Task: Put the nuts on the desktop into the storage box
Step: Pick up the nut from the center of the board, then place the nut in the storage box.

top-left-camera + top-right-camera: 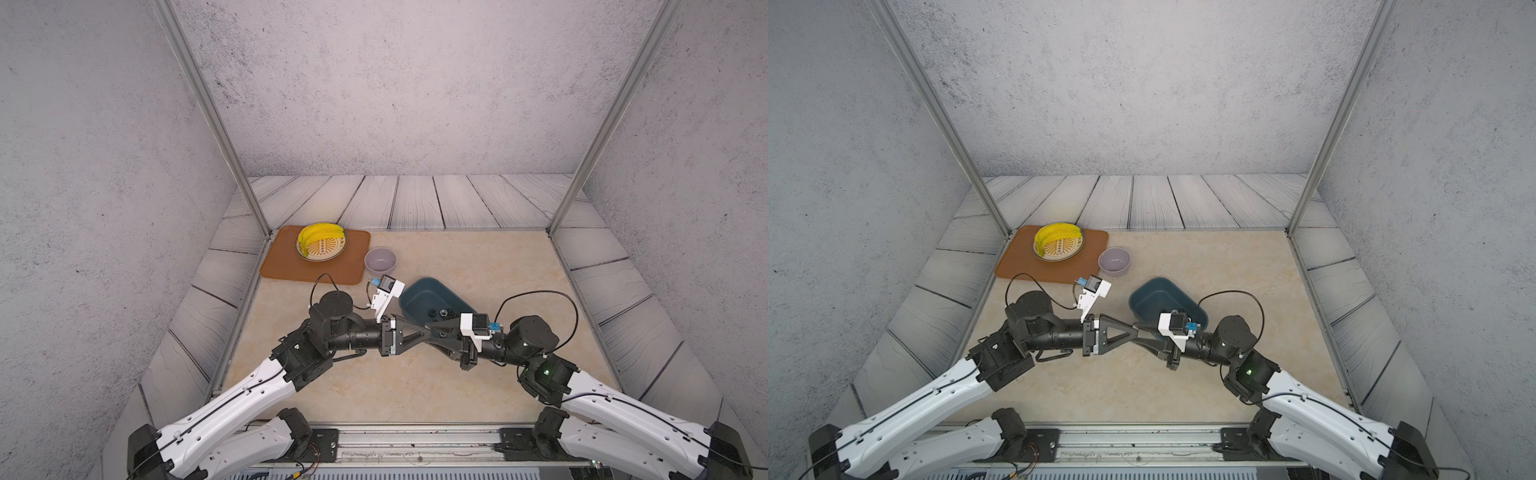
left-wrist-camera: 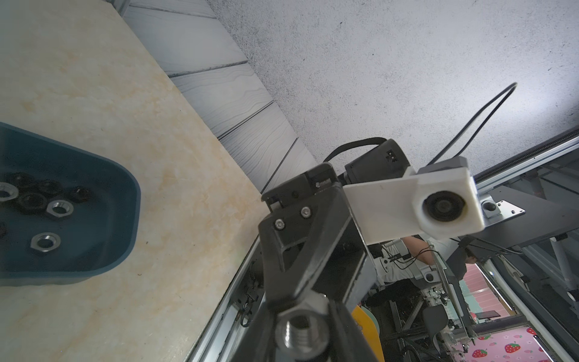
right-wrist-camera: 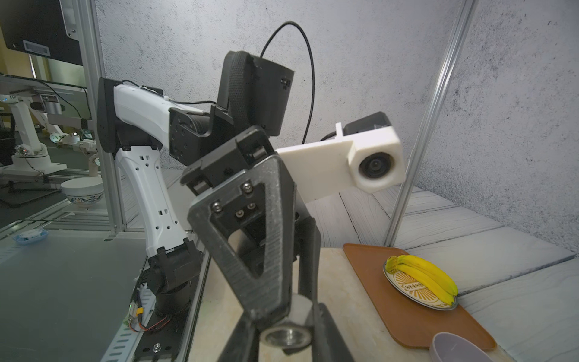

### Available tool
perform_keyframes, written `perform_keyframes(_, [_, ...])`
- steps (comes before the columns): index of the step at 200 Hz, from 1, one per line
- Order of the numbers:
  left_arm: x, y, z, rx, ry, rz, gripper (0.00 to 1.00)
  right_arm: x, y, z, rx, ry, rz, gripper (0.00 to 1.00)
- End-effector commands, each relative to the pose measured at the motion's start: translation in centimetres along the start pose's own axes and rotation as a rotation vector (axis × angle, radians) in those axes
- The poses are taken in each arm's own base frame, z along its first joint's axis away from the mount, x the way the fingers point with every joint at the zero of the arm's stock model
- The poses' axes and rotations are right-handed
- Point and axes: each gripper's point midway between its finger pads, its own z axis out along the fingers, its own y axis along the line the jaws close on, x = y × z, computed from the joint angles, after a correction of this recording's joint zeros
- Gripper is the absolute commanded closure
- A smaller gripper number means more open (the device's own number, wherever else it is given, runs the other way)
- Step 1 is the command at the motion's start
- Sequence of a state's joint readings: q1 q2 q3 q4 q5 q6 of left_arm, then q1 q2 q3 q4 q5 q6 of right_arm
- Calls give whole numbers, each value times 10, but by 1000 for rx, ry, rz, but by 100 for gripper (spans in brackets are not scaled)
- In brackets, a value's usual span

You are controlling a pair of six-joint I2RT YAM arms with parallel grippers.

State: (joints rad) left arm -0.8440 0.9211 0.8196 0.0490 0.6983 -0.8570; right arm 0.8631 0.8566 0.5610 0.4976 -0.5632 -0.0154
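Both top views show two arms meeting tip to tip above the tabletop. The left end effector pinches one silver nut, held up in the air. The right end effector is closed on that same nut too. Just behind them sits the storage box with more nuts inside.

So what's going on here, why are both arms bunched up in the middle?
The left end effector and right end effector meet tip to tip in mid-air beside the storage box. Both appear to pinch one silver nut, which looks like a handover between arms. Several black and silver nuts already lie in the box. No loose ones show on the desktop in either top view.
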Motion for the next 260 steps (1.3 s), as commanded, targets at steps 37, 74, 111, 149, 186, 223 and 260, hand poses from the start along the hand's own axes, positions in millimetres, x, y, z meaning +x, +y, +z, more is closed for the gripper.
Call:
perform_keyframes(37, [1, 22, -6, -124, -27, -5, 28, 18, -20, 6, 93, 193, 167, 88])
perform_keyframes(74, [7, 57, -18, -309, -40, -27, 8, 52, -42, 0, 235, 369, 237, 89])
perform_keyframes(111, [21, 88, -25, -457, 6, -47, 2, 85, -61, -7, 337, 566, 299, 90])
perform_keyframes(149, [35, 123, -36, -627, 64, -18, 2, 121, -89, -20, 471, 732, 400, 92])
perform_keyframes(186, [43, 146, -45, -723, 90, 42, 2, 152, -118, -36, 603, 842, 495, 92])
perform_keyframes(223, [49, 154, -43, -730, 124, 98, 2, 182, -145, -57, 715, 994, 532, 92])
perform_keyframes(260, [60, 163, -41, -746, 175, 75, 2, 208, -164, -70, 737, 1162, 553, 92])
